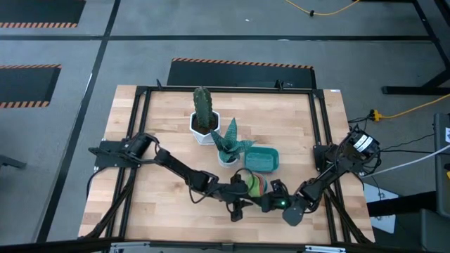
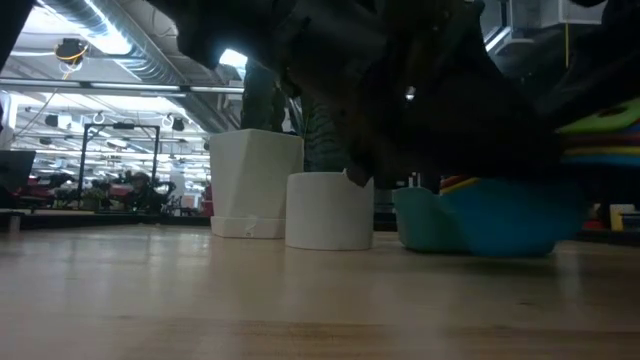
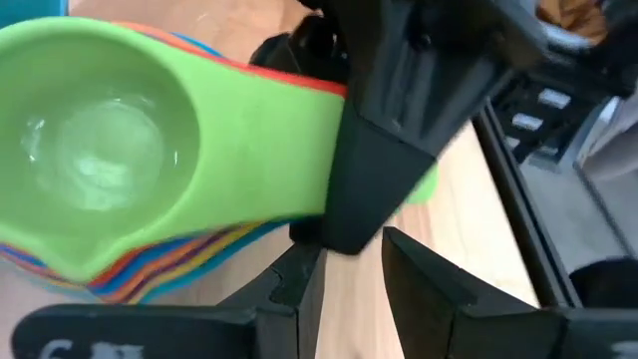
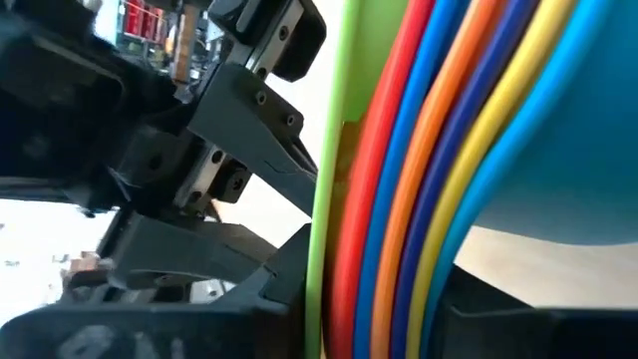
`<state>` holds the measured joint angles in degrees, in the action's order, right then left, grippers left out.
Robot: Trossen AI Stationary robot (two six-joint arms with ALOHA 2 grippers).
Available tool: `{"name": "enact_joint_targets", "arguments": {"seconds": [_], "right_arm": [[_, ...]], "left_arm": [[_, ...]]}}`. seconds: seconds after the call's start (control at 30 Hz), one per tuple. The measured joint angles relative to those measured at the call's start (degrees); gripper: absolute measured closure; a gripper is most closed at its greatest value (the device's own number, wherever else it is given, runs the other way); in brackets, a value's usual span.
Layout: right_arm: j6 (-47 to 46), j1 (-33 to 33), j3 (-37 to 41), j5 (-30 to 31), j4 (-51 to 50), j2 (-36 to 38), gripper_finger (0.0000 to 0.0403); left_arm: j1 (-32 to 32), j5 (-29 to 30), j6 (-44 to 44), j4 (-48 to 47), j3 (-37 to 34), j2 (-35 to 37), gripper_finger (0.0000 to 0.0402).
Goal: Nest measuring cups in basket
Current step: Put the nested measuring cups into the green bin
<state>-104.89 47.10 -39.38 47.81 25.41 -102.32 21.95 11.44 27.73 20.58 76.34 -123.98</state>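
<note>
The measuring cups [image 1: 254, 185] sit nested in one stack, the green cup [image 3: 100, 140] on top and red, blue, orange and yellow rims beneath it. The stack is near the table's near edge, just in front of the teal basket [image 1: 261, 159]. My right gripper [image 1: 271, 195] comes in from the right and is shut on the stack's handles. My left gripper [image 1: 239, 204] is open. Its fingertips [image 3: 309, 269] stand close beside the handles, next to the right gripper's finger. The low view shows the striped handles [image 2: 600, 130] above the basket [image 2: 490, 220]. My right gripper pinches the stacked handles [image 4: 399, 199] between its two fingers. One finger [image 3: 399, 130] lies flat on the green top handle [image 3: 299, 150], across it, and the other is under the bottom blue one. The fingers come roughly level from the table's right. Whether my left gripper touches the stack cannot be told.
A white hexagonal pot with a tall cactus [image 1: 204, 119] and a smaller white round pot with a spiky plant [image 1: 228, 149] stand just left of the basket, behind the cups. A black frame [image 1: 140, 140] runs round the tabletop. Bare wood lies left and right of the grippers.
</note>
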Motion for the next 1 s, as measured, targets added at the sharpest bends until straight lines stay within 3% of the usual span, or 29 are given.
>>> {"name": "enact_joint_targets", "arguments": {"seconds": [0.33, 0.73, 1.0], "right_arm": [[-0.89, 3.29, -0.20, 4.81, 0.19, 4.18, 0.0301], [7.68, 2.30, 0.22, 8.86, -8.36, 13.84, 0.0301], [4.47, -1.40, 10.43, 6.35, -3.10, 15.84, 0.0301]], "left_arm": [[2.85, -0.41, -5.60, -0.58, 0.00, 5.12, 0.0305], [3.62, -1.48, -10.32, -1.93, -0.11, 8.93, 0.0305], [3.18, -1.57, -10.37, -2.31, -0.09, 9.24, 0.0305]]}}
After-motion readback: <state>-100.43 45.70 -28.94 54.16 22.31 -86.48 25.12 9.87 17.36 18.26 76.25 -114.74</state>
